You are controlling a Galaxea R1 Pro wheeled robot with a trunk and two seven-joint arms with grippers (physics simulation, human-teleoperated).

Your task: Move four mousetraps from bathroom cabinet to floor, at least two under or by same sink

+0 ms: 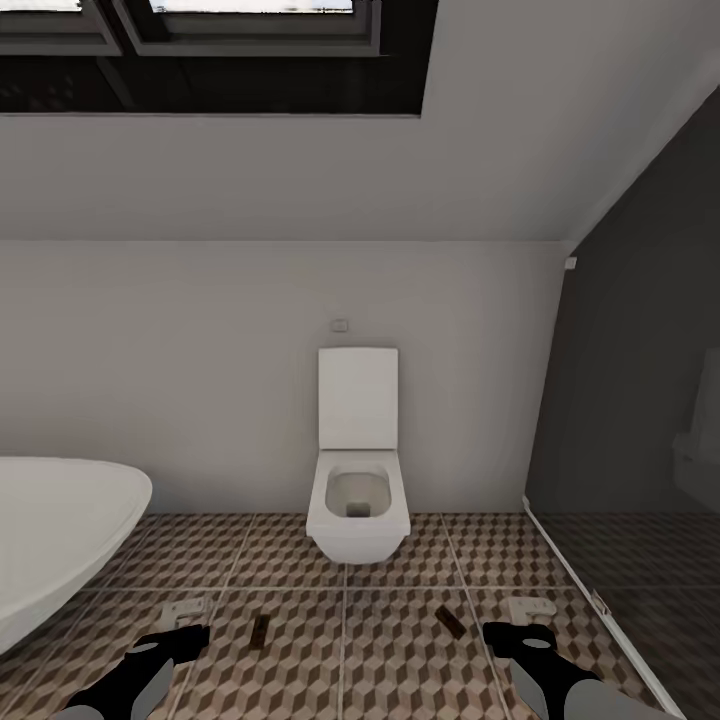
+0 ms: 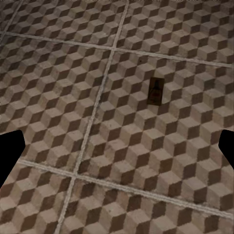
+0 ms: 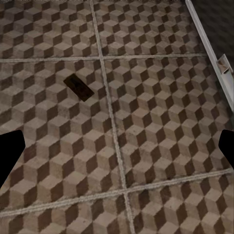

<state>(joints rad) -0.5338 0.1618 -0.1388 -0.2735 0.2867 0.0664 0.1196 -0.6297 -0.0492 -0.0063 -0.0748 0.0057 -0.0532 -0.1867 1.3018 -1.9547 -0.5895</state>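
Two mousetraps lie flat on the bathroom floor (image 1: 345, 640) in front of the toilet: one (image 1: 260, 630) to the left, one (image 1: 449, 621) to the right. My left gripper (image 1: 175, 642) hovers low, left of the first mousetrap (image 2: 156, 91), open and empty. My right gripper (image 1: 518, 638) hangs right of the second mousetrap (image 3: 79, 88), also open and empty. In both wrist views the black fingers (image 2: 10, 153) (image 3: 10, 153) stand wide apart over bare tiles. The cabinet and the sink are out of view.
A white toilet (image 1: 357, 490) stands against the back wall. A white bathtub (image 1: 55, 530) curves in at the left. A dark glass partition with a white floor rail (image 1: 575, 575) (image 3: 209, 44) closes off the right. Two small pale flat pieces (image 1: 185, 608) (image 1: 530, 606) are parts of my grippers.
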